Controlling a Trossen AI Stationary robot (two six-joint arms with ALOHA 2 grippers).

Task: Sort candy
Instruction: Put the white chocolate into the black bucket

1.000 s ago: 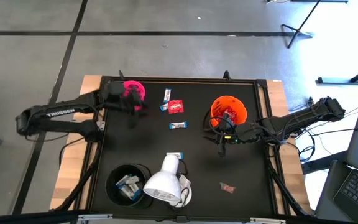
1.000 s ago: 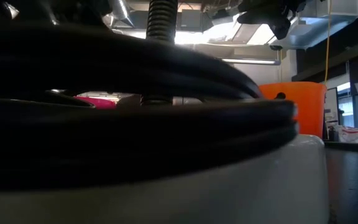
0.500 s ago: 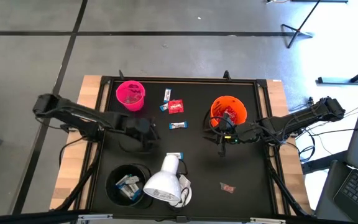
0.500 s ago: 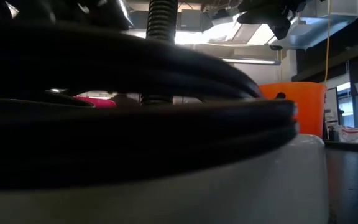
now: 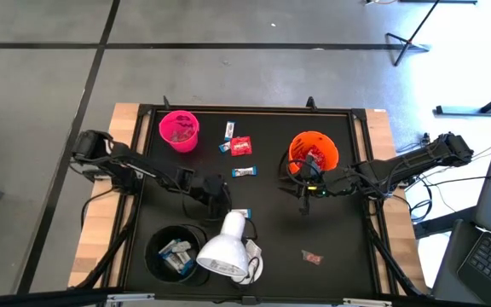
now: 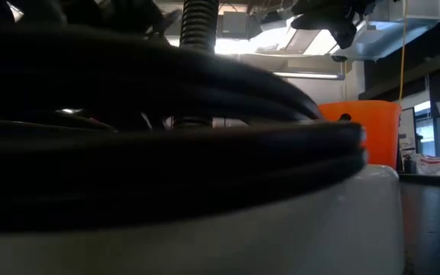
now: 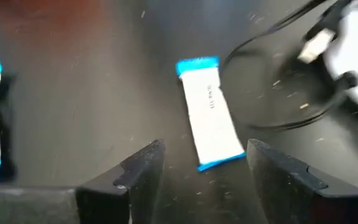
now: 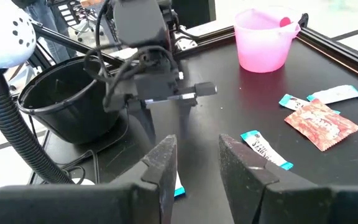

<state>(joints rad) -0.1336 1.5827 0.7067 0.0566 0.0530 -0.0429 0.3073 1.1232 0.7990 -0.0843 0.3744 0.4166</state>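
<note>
You have the black matte tabletop (image 5: 262, 230) carrying the round black plastic cup (image 5: 176, 252) at its near left with white-and-blue bars already inside, the orange plastic cup (image 5: 314, 152) at right, and the pink plastic cup (image 5: 178, 130) at far left. The left gripper (image 5: 214, 194) hangs low over the table's middle, just beside the white lamp head (image 5: 225, 249), its fingers spread wide with nothing between them. What matters for your next move: the slim white-and-blue wrapped candy bar (image 7: 208, 112) lies on the table directly ahead of those open fingers, its long axis running roughly along your reach and slightly skewed, so the jaws would close across its narrow width. The right gripper (image 5: 306, 189) waits beside the orange cup, part-open and empty, farther from this bar.
</note>
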